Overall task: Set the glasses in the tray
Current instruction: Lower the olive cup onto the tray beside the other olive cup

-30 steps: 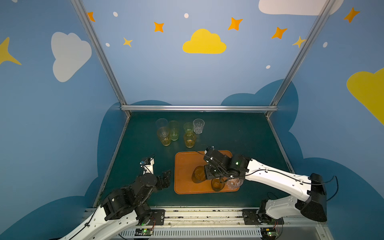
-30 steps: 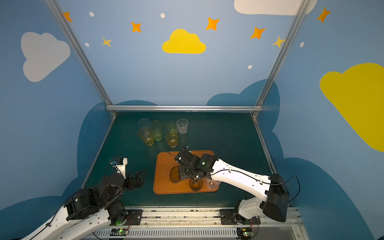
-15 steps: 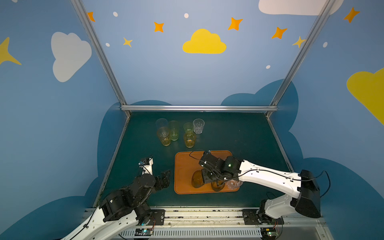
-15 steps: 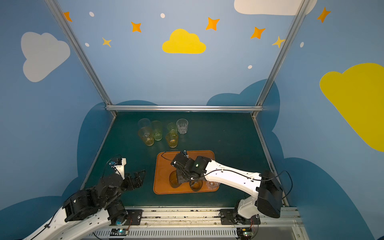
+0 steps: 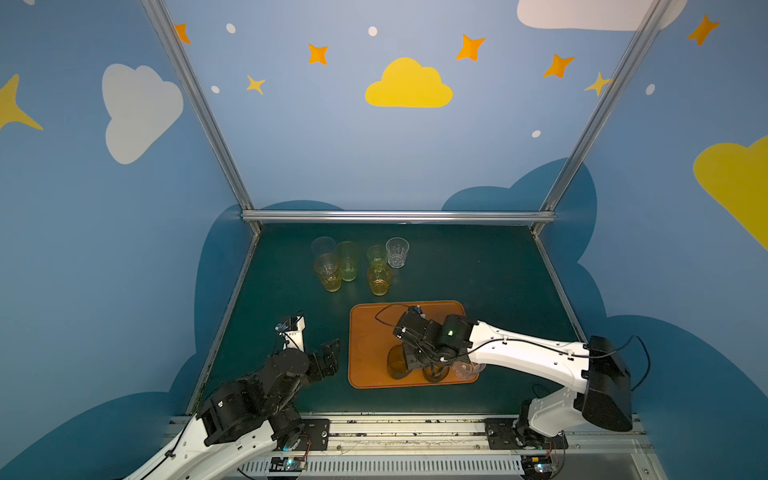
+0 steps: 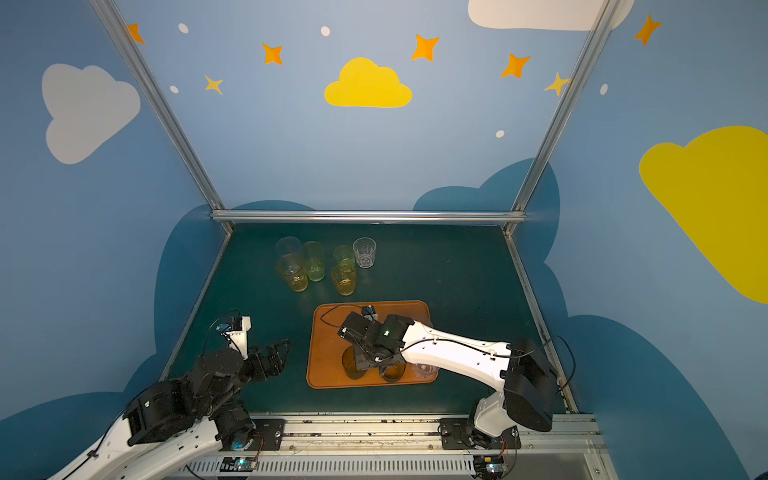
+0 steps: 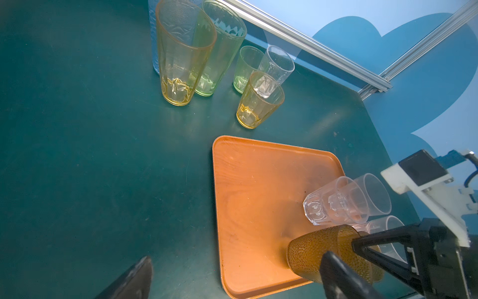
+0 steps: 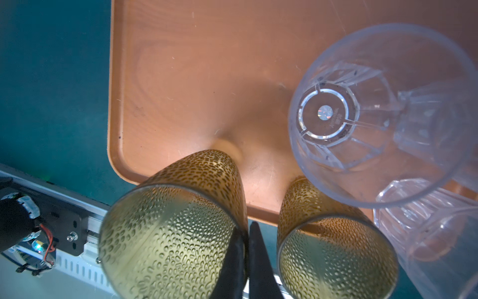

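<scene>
The right claw (image 8: 247,231) is pressed together on the wall of a smoky-brown dimpled glass (image 8: 168,233), with one finger inside the rim and one outside. This glass is held at the near edge of the orange tray (image 8: 113,103), leftmost of the row there as seen in both top views. Whether its base rests on the tray or is held just above it cannot be told for certain. A second smoky-brown glass (image 8: 336,248) stands just beside the outer finger, and clear faceted glasses (image 8: 362,116) are grouped on the tray beyond it. The left claw (image 5: 328,359) is held spread and empty over the tabletop (image 5: 478,270), apart from the tray. Six tinted and clear glasses (image 5: 348,262) are left on the tabletop past the tray's far edge.

Trouble could be caused at release. The outer finger is lodged between the two brown glasses, so the neighbour could be pushed into the clear ones when the fingers are parted. The held glass could be tipped over the low rim if its wall is dragged by the inner finger on the way out.

The pinch on the wall is shown best in the right wrist view. Three clear glasses are shown on the tray in the left wrist view. In both top views only one clear glass (image 5: 467,369) is left uncovered by the arm.
</scene>
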Tool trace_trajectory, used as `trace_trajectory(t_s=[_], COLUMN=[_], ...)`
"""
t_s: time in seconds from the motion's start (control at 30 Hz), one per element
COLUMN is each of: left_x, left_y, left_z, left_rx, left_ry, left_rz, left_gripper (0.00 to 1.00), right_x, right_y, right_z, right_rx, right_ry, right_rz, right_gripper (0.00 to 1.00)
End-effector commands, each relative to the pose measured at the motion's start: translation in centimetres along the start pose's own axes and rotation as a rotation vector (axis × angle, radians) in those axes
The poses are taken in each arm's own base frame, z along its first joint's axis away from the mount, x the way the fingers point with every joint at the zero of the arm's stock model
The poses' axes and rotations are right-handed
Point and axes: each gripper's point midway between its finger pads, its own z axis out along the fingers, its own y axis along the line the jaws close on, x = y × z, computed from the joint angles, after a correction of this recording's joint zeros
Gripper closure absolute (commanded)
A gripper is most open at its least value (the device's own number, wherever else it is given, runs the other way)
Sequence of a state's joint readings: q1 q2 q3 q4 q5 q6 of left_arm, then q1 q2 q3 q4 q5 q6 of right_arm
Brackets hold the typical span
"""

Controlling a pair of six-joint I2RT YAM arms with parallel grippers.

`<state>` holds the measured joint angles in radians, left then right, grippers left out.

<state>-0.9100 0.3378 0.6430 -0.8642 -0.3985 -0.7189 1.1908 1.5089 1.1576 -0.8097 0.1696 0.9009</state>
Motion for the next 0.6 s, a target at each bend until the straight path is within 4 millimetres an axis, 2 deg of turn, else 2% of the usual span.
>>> trace_trajectory(t_s=[0.0, 0.57], left_x=[0.01, 0.15], left_y=[0.32, 0.37], left_z=[0.05, 0.21], left_rx=[-0.010, -0.015], left_ry=[-0.008, -0.004], left_rz=[-0.005, -0.002], left_gripper=[0.00, 0.00], right_x=[0.47, 0.71], right_y=[-0.96, -1.88], right_z=[0.65, 1.16], right_rx=[0.057, 0.151], right_ry=[0.004, 0.033], right_rz=[0.012, 0.007], right_gripper=[1.00, 1.00])
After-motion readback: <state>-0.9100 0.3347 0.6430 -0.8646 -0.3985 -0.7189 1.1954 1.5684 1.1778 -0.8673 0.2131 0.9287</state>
